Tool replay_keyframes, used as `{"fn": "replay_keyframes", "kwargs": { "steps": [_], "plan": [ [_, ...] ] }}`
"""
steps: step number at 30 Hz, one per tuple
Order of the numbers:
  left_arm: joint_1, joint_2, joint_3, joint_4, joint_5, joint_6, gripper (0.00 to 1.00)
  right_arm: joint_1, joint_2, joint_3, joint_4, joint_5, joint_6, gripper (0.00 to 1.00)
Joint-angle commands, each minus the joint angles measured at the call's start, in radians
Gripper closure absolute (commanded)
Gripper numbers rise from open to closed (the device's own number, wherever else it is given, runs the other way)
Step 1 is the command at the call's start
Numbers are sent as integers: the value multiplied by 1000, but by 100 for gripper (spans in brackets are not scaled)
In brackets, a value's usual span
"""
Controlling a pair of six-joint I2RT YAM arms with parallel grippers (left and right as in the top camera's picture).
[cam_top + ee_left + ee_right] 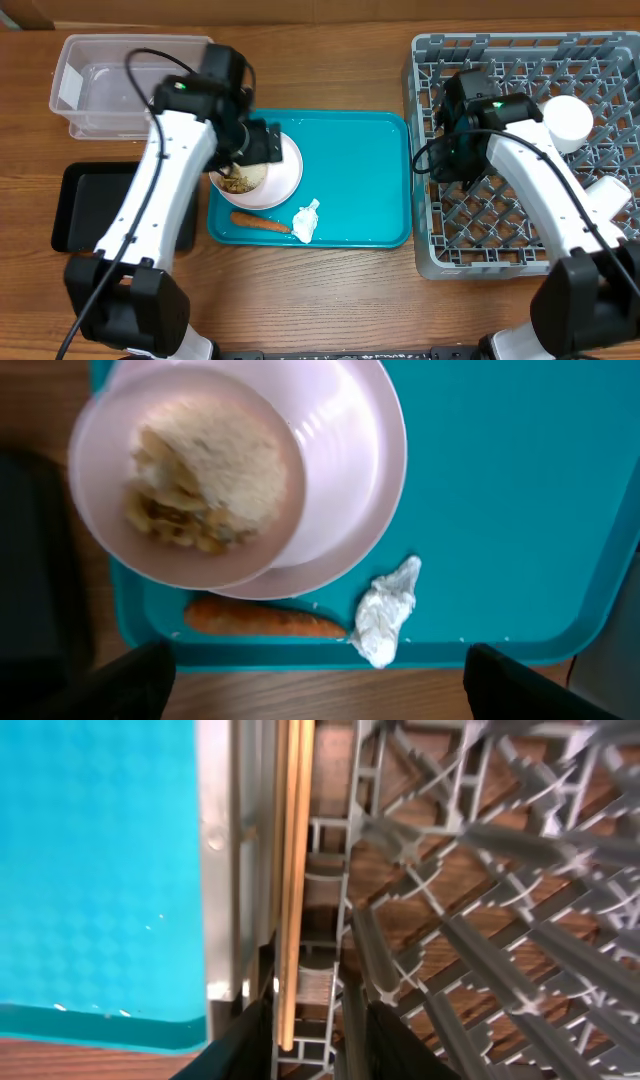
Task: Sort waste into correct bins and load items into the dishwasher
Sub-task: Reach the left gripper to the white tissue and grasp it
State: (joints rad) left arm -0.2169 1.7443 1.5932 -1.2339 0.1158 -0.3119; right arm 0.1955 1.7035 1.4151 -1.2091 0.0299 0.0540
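A white bowl (190, 470) with beige rice scraps sits on the pale plate (350, 450) on the teal tray (500, 510). An orange carrot (265, 622) and a white tissue wad (385, 615) lie by the tray's front rim. My left gripper (320, 680) hovers over the bowl, open and empty. It shows above the bowl (238, 180) in the overhead view. Wooden chopsticks (292, 870) lie along the left inner wall of the grey dish rack (470, 920). My right gripper (320, 1045) stands there, jaws apart around the chopsticks' end, with a gap on the right side.
The clear tub (110, 90) stands at the back left, with the black tray (85, 200) in front of it. Inside the rack (425, 260), a white cup (568, 120) and another white piece (605, 195) sit at the right.
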Motion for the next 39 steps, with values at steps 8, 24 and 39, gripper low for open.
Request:
{"fn": "replay_keyframes", "kwargs": {
  "steps": [8, 24, 39],
  "plan": [
    [-220, -11, -187, 200, -1, 81, 9, -114, -182, 70, 18, 2, 35, 60],
    [-315, -10, -409, 359, -49, 57, 11, -138, -178, 70, 0, -6, 35, 60],
    [-315, 34, -494, 425, -45, 53, 17, -138, -178, 70, 0, -6, 35, 60]
  ]
}}
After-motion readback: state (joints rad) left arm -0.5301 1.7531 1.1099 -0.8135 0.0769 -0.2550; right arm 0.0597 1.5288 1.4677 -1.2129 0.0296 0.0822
